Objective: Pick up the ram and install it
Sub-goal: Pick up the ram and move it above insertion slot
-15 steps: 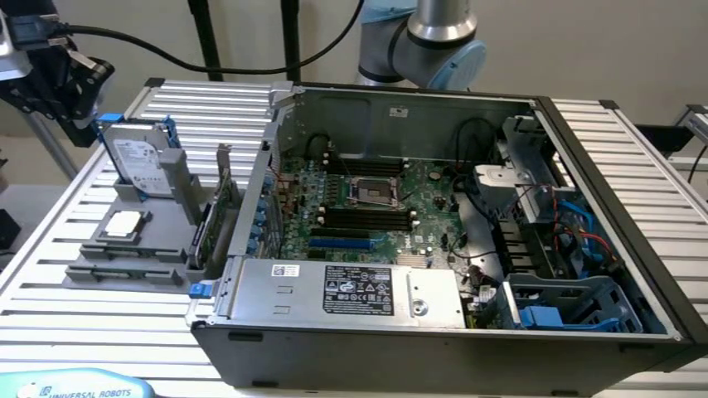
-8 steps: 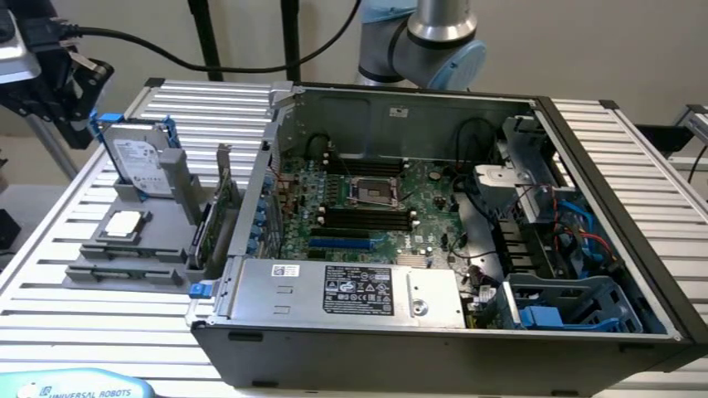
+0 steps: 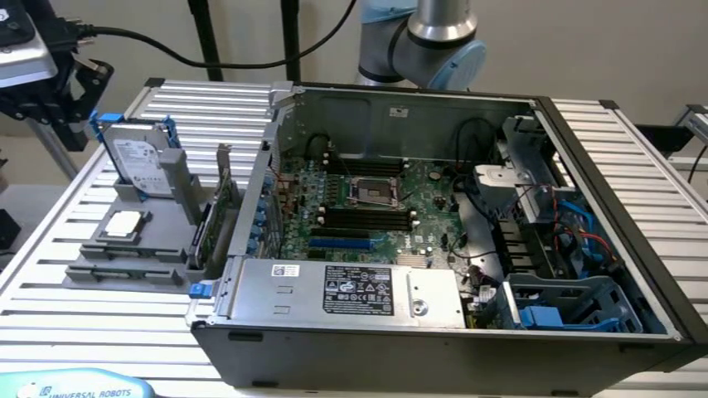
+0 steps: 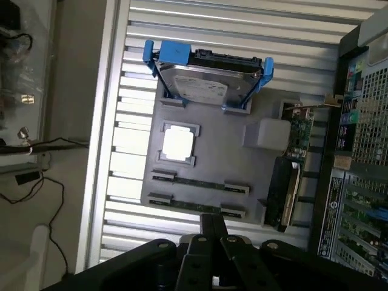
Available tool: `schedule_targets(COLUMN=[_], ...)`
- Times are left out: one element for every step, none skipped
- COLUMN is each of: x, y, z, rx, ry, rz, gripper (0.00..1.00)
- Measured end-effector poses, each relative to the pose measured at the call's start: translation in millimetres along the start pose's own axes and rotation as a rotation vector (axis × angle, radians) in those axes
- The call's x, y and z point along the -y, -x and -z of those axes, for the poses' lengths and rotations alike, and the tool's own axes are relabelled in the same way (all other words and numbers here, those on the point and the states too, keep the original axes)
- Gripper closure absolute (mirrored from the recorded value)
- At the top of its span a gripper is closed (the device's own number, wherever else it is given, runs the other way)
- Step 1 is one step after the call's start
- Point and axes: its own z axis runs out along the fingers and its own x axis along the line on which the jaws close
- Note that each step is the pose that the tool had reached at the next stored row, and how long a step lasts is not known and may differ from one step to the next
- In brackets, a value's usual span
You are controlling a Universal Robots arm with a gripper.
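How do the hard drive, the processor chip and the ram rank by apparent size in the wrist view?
1. hard drive, clearly largest.
2. processor chip, by area.
3. ram, seen edge-on as a thin strip; it is longer than the chip, so these two swap if judged by length.

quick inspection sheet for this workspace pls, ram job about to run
surface: slatted metal table, carrying holder and case
job's things: ram sitting in the grey holder; computer case open, motherboard slots exposed
clutter: hard drive, processor chip, expansion card in the same holder
grippers: claw hangs above the holder, nearest the ram
cables: black cable at the exterior view's top left; red and blue wires inside the case
surroundings: arm base behind the case; plain wall
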Motion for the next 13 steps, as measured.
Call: schedule_targets(x=[0.0, 0.0, 0.0, 0.0, 0.1, 0.1, 0.1, 0.2, 0.1, 0.1, 0.1, 0.1, 0.1], y=[0.0, 0.0, 0.0, 0.0, 0.1, 0.1, 0.1, 0.2, 0.1, 0.1, 0.1, 0.1, 0.1], z=[-0.3, -0.6, -0.9, -1.1, -1.4, -1.6, -1.8, -2.1, -2.3, -2.5, -2.6, -2.9, -3.0], rx=[-0.0021, -0.0040, -0.0052, -0.0061, -0.0067, -0.0074, -0.0080, -0.0088, -0.0094, -0.0101, -0.0108, -0.0114, -0.0120], ry=[-0.0004, -0.0009, -0.0013, -0.0017, -0.0024, -0.0031, -0.0036, -0.0043, -0.0049, -0.0055, -0.0061, -0.0067, -0.0073], rz=[0.018, 0.036, 0.054, 0.072, 0.090, 0.108, 0.126, 0.146, 0.164, 0.182, 0.200, 0.218, 0.235], gripper=[0.89, 0.89, 0.89, 0.89, 0.89, 0.89, 0.89, 0.89, 0.89, 0.89, 0.89, 0.89, 0.89])
